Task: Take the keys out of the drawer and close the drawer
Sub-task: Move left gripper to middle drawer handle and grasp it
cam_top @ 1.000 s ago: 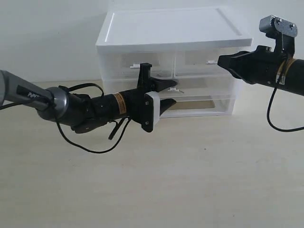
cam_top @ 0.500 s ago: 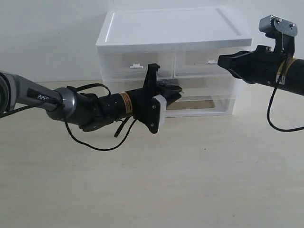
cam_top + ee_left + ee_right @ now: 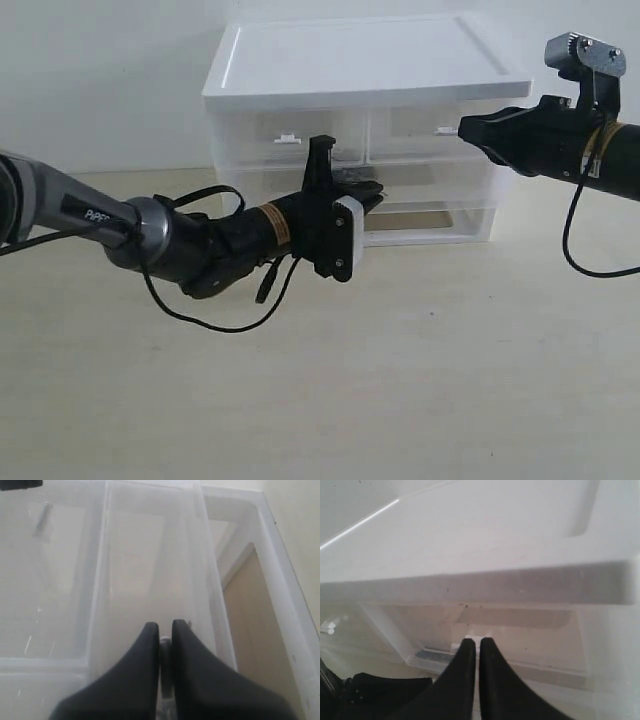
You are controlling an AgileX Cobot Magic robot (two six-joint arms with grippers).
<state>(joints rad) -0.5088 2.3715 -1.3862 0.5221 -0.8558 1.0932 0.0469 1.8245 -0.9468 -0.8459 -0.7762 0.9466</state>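
- L wrist view only: L gripper [image 3: 165, 632] tips nearly together on a thin pale tab, prob. the drawer [image 3: 150, 565] handle. Exterior view hides this.
- Drawer sits mid-height in white unit [image 3: 360, 60]; table [image 3: 420, 380] in front is open.
- L arm low, near level. R gripper [image 3: 465, 127] pressed together, empty, by unit's upper front.

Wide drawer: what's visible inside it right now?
Nothing distinct: the drawer front is frosted and shows only a pale blur. The left claw, shut on its middle, covers that part.
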